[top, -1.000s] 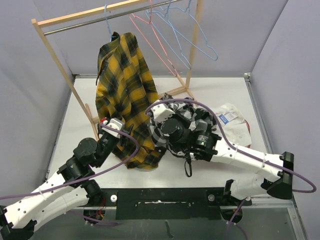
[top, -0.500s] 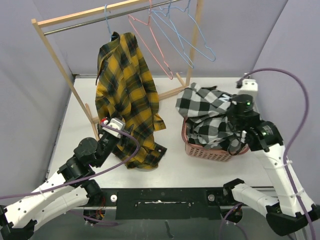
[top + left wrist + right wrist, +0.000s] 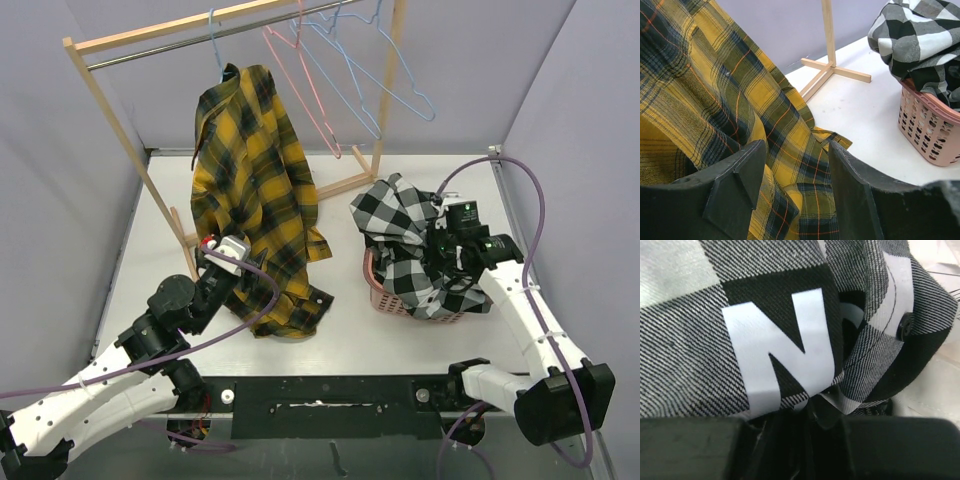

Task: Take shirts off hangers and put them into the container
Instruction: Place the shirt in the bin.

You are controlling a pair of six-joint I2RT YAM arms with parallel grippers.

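**Right arm drops in beside the basket and the check shirt heaps up**

Half a second ago the check shirt (image 3: 405, 230) lay spread across the basket (image 3: 378, 285). Now it stands bunched on top and spills over the near rim, because my right arm has come lower at the basket's right side. My left arm has not shifted.

Nearest me, my left gripper (image 3: 796, 150) is open, with its jaws apart at the lower edge of the plaid shirt (image 3: 255, 200) and holding nothing. My right gripper (image 3: 805, 415) is pinched closed on a fold of the check shirt, close to a button.

I judge both shirts to be light, limp cloth that sags and trails, neither fragile nor slick. A thick fold, the collar or a shoulder seam should hold best, while a hem gives me only a dragging tail.

The plaid shirt hangs from its blue hanger (image 3: 215, 45) with its hem pooled on the table (image 3: 450, 175). A low pull may therefore tug the hanger along with it.

Farther back, the rack (image 3: 130, 150) stands close to my left arm, and its foot lies between the plaid shirt and the basket. Three empty hangers (image 3: 335, 85) dangle from the rail (image 3: 160, 50), crowding any reach toward the collar.
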